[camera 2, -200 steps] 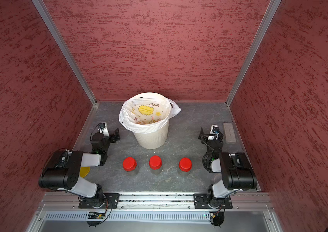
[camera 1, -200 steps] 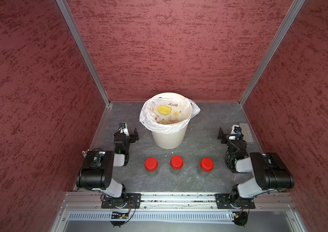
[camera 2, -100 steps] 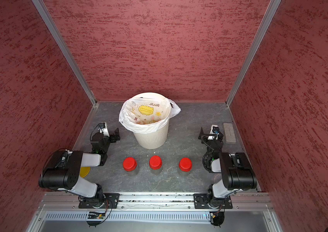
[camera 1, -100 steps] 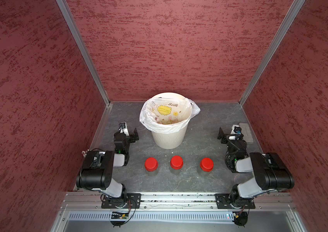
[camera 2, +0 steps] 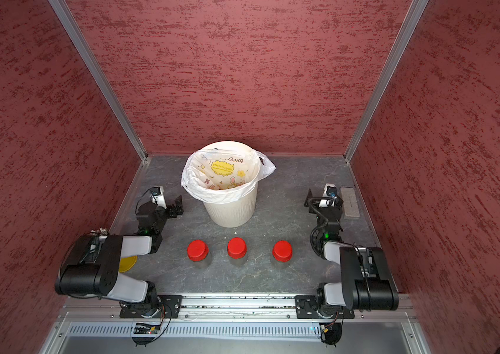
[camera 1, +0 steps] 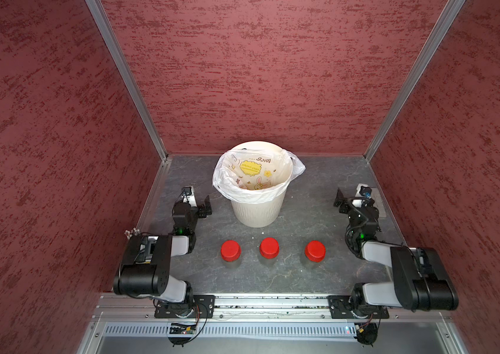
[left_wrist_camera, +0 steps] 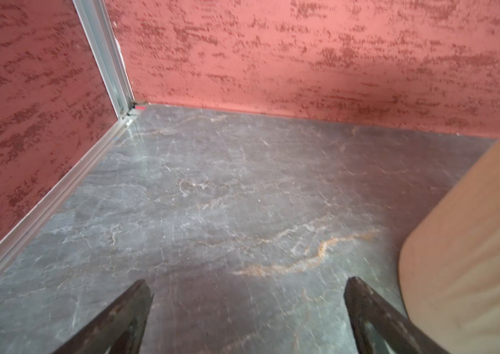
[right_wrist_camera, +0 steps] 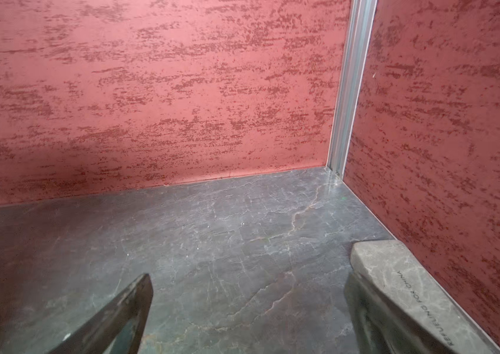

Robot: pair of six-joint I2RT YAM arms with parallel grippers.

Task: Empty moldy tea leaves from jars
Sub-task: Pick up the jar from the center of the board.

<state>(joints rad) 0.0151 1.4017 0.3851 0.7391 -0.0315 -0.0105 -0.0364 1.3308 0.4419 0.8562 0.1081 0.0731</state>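
Three small clear jars with red screw lids stand in a row on the grey table in both top views: left jar, middle jar, right jar. All are upright with lids on, and the tea leaves are hidden beneath the lids. My left gripper is moving open above the table, left of the bin, well behind the left jar. My right gripper is moving open above the table near the right wall, behind the right jar. Only bare table shows between either pair of fingers.
A cream ribbed bin lined with a white printed bag stands behind the jars, mid-table. A grey stone block lies by the right wall beside my right gripper. A yellow disc peeks out under the left arm. Red walls enclose three sides.
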